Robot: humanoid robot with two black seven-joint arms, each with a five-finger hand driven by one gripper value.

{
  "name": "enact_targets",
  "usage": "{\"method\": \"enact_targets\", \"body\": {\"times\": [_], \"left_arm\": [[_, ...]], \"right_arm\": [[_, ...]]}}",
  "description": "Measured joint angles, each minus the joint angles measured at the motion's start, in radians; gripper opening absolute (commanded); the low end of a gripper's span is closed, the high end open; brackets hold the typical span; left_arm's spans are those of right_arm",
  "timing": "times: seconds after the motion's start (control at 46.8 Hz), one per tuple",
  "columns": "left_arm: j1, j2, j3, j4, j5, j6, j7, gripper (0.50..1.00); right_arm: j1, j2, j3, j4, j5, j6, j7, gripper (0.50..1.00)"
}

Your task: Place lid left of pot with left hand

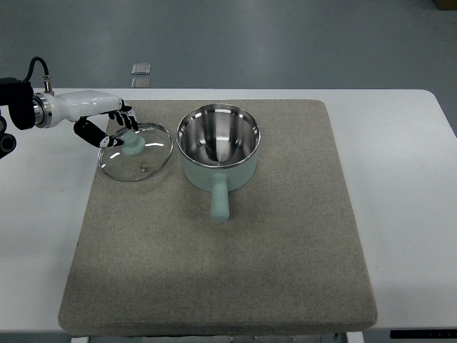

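seen steeply from above: a white desk (400, 143) carrying a grey felt mat (285, 271). on the mat, a pale green saucepan (218, 146) with a shiny steel interior, open, its stubby handle pointing toward the near edge. just left of the saucepan, almost touching its rim, a round glass lid (136, 151) with a pale green knob, apparently lying flat on the mat's left part. judged nearly finished: lid already off and resting left of the pot, with only release and retreat of the arm left. left hand (114, 125) reaching in from the left edge on a white forearm, roughly level with the desk, dark fingers (123, 120) bent down over the lid's far-left rim toward the knob; whether clamped on the knob or already loosened, impossible to tell. right hand out of sight.
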Motion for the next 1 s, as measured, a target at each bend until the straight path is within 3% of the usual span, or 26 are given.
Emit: {"method": "enact_targets", "body": {"times": [0.043, 0.128, 0.384, 0.555, 0.811, 1.004], "left_arm": [[0.001, 0.0, 0.0, 0.002, 0.0, 0.001, 0.0, 0.932], [0.001, 0.0, 0.0, 0.002, -0.013, 0.003, 0.0, 0.994], [0.002, 0.0, -0.002, 0.017, -0.13, 0.009, 0.001, 0.994], [-0.003, 0.007, -0.003, 0.067, -0.526, 0.01, 0.001, 0.994], [-0.012, 0.009, 0.0, 0.169, -1.306, -0.004, 0.002, 0.996], [-0.013, 0.012, -0.002, 0.173, -1.525, -0.011, 0.007, 0.996]], "right_arm": [[0.0, 0.0, 0.0, 0.0, 0.0, 0.0, 0.0, 0.924], [0.0, 0.0, 0.0, 0.0, 0.0, 0.0, 0.0, 0.924], [0.0, 0.0, 0.0, 0.0, 0.0, 0.0, 0.0, 0.924], [0.0, 0.0, 0.0, 0.0, 0.0, 0.0, 0.0, 0.924], [0.0, 0.0, 0.0, 0.0, 0.0, 0.0, 0.0, 0.924], [0.0, 0.0, 0.0, 0.0, 0.0, 0.0, 0.0, 0.924]]}}
